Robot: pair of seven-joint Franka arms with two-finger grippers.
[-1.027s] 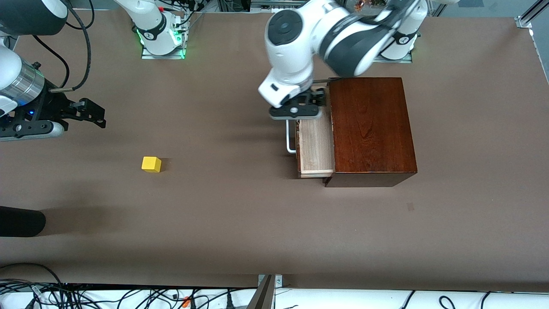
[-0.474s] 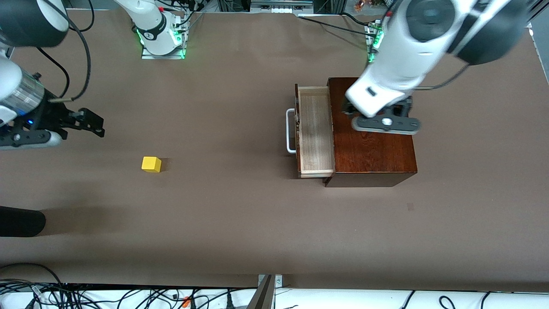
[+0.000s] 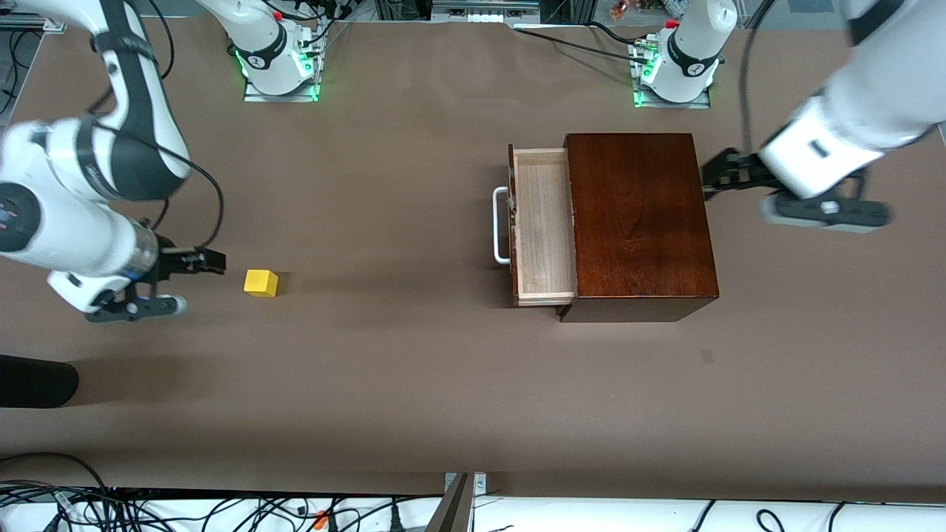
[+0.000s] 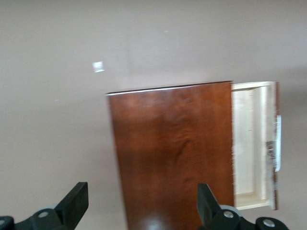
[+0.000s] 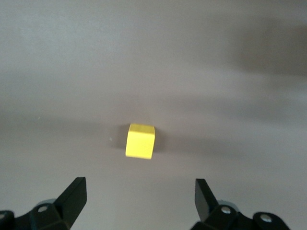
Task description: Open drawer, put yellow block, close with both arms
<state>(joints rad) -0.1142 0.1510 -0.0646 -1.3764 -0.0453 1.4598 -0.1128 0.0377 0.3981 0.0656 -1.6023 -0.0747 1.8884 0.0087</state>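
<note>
Tabletop: uniform matt brown, unpatterned. Yellow block: bright, plain yellow, at centre left of the front view. Box: glossy dark mahogany with visible wood grain. Drawer: pale light-wood tray with straight grain, dark reddish-brown front, white bar handle. Both arms: white shells with dark grey joint bands; left pincer and right pincer black.
</note>
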